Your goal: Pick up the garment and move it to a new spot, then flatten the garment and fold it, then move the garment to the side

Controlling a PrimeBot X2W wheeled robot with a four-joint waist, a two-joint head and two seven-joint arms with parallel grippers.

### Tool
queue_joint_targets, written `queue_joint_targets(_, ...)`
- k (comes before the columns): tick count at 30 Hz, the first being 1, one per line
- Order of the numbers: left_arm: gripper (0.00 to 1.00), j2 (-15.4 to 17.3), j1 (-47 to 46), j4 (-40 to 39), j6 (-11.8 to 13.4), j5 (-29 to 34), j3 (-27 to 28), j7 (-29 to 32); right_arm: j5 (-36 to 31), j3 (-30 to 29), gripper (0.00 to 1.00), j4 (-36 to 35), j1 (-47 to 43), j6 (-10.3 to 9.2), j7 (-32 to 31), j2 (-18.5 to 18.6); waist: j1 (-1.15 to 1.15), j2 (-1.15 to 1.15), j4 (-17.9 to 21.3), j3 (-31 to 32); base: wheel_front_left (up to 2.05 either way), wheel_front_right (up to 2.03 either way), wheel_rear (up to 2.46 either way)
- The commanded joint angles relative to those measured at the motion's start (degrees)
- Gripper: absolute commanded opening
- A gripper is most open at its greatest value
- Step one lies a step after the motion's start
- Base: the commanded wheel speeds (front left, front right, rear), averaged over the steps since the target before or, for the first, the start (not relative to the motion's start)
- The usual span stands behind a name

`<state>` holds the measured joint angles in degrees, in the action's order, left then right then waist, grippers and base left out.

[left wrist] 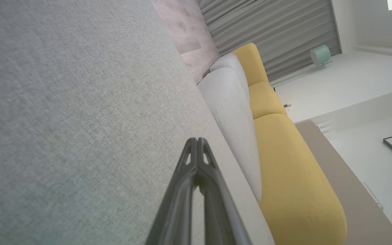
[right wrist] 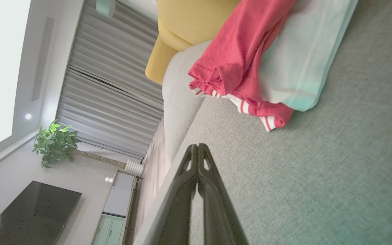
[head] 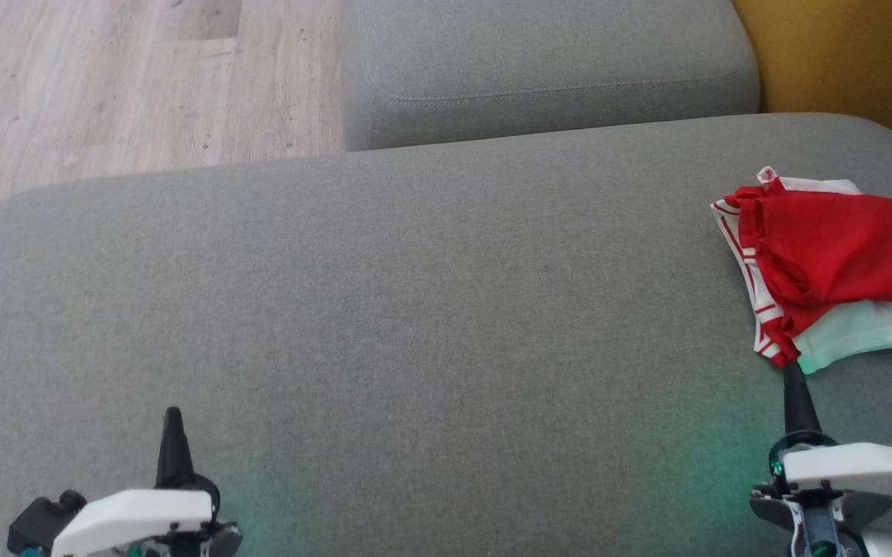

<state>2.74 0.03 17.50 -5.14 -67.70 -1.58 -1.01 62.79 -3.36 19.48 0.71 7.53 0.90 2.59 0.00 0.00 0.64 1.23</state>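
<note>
Lying on one grey sofa (head: 415,309) are one red-and-white garment (head: 840,247) and a pale cloth under it, both jaws closed, empty.

head view looks steeply down on a broad grey fabric cushion (head: 415,325). wrist views skim it low, rolled sideways; the right shares the head's red-and-white cloth garment (head: 832,247).

No legible text, label, brand, number or sign anywhere. On the garment (head: 840,247), far right: plain red and white with stripes, no lettering. Nothing printed on the grey sofa cushion (head: 415,309).
</note>
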Motion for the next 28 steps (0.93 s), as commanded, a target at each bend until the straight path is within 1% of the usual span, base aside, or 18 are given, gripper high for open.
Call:
queue_joint_targets(1,0.00,0.1,-3.6,-2.1,-0.7,-1.6,2.0,0.4,1.9,0.4,0.00,-2.3,3.3,-0.03,-0.5,0.2,0.00,0.00,0.0,-0.1,0.00,0.00,0.00)
queue_joint_targets(28,0.00,0.1,-5.4,-3.0,-1.8,-16.7,6.1,5.1,20.1,-2.0,0.00,-4.4,4.8,-0.04,-5.1,0.3,0.00,0.00,-0.4,-0.9,0.00,0.00,0.00)
